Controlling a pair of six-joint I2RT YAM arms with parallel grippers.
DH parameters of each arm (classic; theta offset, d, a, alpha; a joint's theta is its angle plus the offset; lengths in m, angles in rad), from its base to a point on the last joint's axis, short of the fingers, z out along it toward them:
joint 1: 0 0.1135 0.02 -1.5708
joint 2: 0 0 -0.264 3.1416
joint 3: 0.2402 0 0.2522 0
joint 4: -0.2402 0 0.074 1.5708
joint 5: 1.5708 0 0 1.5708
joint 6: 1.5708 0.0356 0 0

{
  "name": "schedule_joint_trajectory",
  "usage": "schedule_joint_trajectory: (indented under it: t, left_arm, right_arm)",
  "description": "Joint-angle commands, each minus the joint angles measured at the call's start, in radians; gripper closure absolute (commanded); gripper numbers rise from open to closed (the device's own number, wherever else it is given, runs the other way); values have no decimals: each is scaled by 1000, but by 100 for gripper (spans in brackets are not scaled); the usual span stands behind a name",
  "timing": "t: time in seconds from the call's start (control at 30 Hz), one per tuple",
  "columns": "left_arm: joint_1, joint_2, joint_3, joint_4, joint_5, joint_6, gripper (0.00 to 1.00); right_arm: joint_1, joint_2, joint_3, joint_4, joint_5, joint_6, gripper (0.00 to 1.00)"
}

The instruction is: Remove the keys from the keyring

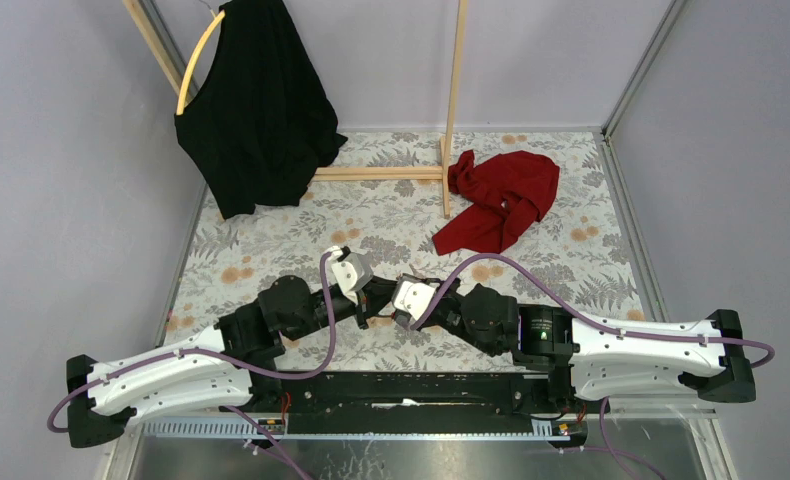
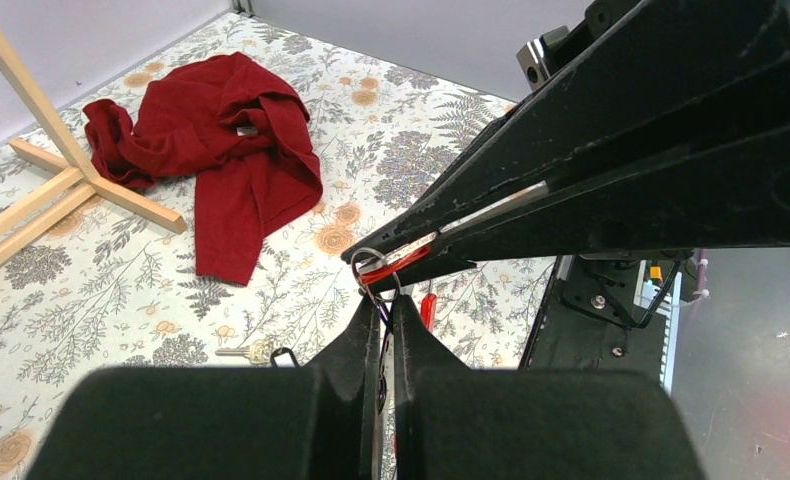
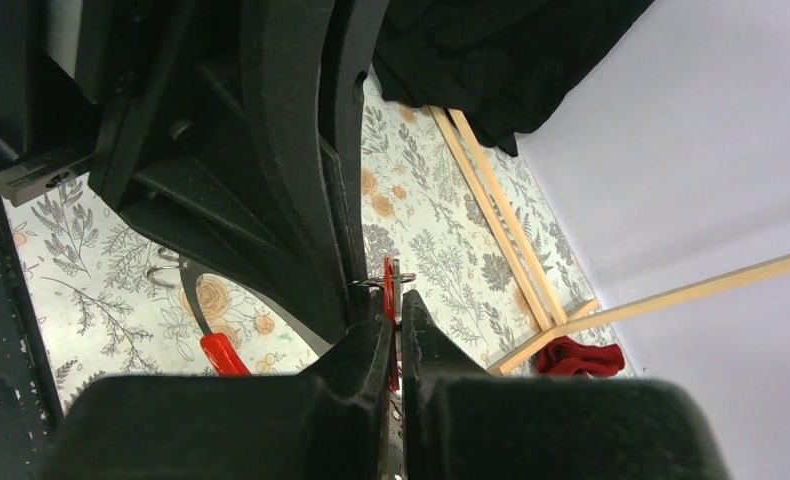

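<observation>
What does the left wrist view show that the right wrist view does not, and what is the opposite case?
Only the left wrist view: a pale metal key lying on the flowered table. Only the right wrist view: the black hanging garment. Both: the thin keyring with a bright red section, held between the fingers of the left gripper and the right gripper, plus the crumpled red cloth and the wooden frame.

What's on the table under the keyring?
Below the keyring, on the flowery table, lie a pale key, a small black loop and a red piece. The left tool covers the spot right underneath, so anything there is hidden.
</observation>
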Motion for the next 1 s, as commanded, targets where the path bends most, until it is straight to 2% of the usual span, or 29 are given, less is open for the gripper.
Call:
schedule_joint_trajectory:
  t: [0.0, 0.27, 0.37, 0.77, 0.97]
  left_arm:
    - [-2, 1, 46, 10, -129, -10, 100]
    - [-17, 4, 38, 8, -127, 2, 100]
    - [-20, 5, 38, -14, -116, 22, 100]
    - [-25, -34, 28, -82, -59, 162, 100]
    - [-24, -39, 27, -79, -85, 121, 100]
  right_arm:
    - [2, -44, 27, 5, 47, 33, 100]
    - [3, -66, 21, -29, 76, 31, 100]
    - [3, -73, 32, -91, 76, 30, 100]
    - [3, -60, 116, -265, -83, 122, 100]
    - [3, -51, 110, -275, -84, 126, 100]
